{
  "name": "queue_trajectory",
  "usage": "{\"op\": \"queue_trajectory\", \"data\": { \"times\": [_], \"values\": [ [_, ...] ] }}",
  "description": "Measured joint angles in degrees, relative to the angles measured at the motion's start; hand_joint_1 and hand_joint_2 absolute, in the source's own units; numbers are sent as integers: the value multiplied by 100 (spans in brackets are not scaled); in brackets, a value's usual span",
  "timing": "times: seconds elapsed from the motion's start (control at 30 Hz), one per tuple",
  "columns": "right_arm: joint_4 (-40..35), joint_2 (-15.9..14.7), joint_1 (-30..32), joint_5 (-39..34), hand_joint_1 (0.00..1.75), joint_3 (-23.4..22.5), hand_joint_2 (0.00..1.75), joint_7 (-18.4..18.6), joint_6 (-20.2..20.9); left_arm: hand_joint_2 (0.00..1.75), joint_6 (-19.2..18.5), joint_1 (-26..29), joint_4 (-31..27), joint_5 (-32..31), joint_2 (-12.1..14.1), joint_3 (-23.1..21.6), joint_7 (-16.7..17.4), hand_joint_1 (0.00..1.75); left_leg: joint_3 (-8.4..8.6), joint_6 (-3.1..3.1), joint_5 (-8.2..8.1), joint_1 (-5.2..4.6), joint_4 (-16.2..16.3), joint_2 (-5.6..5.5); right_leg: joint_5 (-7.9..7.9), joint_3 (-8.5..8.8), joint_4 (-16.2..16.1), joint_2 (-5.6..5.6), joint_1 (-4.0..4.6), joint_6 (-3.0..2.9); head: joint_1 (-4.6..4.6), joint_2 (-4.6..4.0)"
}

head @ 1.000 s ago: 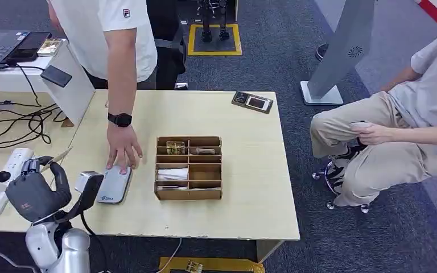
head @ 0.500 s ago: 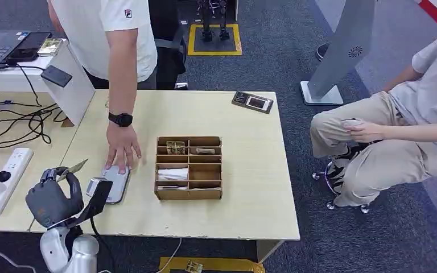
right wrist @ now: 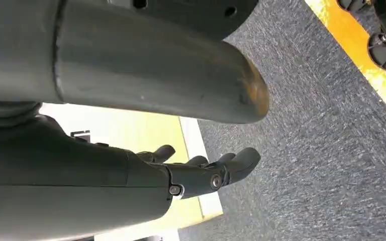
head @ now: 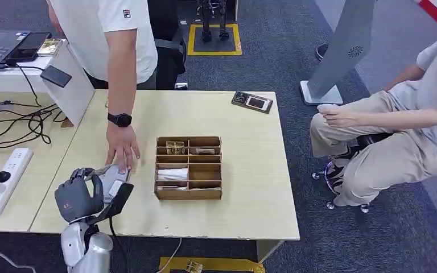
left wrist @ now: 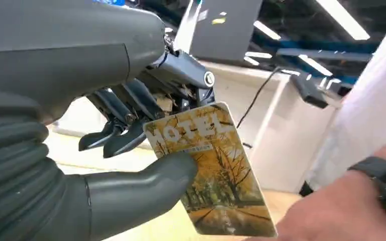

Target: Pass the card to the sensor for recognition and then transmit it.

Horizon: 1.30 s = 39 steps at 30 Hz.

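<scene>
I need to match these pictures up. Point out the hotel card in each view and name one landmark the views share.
Head view: the hotel card sits low on the left, its edge showing at the left hand, over the grey sensor.
Left wrist view: centre, pinched between thumb and fingers, picture side out.
Right wrist view: not in it.
Shared landmark: the person's black wristwatch beside the card.

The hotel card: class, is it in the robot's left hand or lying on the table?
In the hand. The left hand pinches the hotel card between its thumb and fingers, off the table.
</scene>
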Motion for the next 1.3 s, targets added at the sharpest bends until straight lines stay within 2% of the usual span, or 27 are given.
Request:
{"op": "queue_trajectory", "data": {
  "times": [0.33,0.5,0.63,0.87,0.93,1.03,1.13,1.17,1.3],
  "values": [
    [-7,2,-30,0,0,-35,0,7,-118,175,0,-480,177,-433,-135,623,-122,175,-1,0,0,0,0,0,0,0,0,-1,0,0,-2,0],
    [-7,0,-30,0,0,-50,0,9,-142,175,0,-563,219,-459,-177,770,-135,175,-1,0,0,0,0,0,0,0,0,0,0,0,-2,0],
    [0,-28,-28,0,0,-133,0,-31,-232,175,0,-651,278,-706,-208,889,-135,175,-2,0,0,0,0,-1,0,-1,0,-1,0,0,-2,0],
    [33,-50,-8,0,0,-286,0,-109,-253,175,0,-714,380,-973,-212,940,59,175,-1,0,0,-1,0,0,0,0,0,-1,0,0,-2,0],
    [37,-52,-5,0,0,-310,0,-111,-253,175,0,-711,407,-1101,-203,936,270,175,-2,0,0,0,0,0,0,0,0,0,0,0,-2,0],
    [37,-52,2,0,0,-330,0,-111,-253,175,0,-677,481,-1272,-136,820,768,175,-1,0,0,0,0,0,0,0,0,0,0,0,-2,0],
    [37,-52,3,0,0,-337,0,-111,-262,175,2,-568,685,-1318,35,439,1559,175,-1,0,0,0,0,0,0,-1,0,0,0,0,-2,0],
    [37,-52,3,0,0,-339,0,-111,-271,175,0,-523,741,-1321,103,262,1729,175,-1,0,0,0,0,0,0,-1,0,0,0,0,-4,0],
    [39,-52,3,0,0,-341,0,-114,-308,175,2,-447,870,-1323,254,-103,1876,175,-2,0,0,0,0,1,0,0,0,0,0,0,-2,0]
  ]
}}
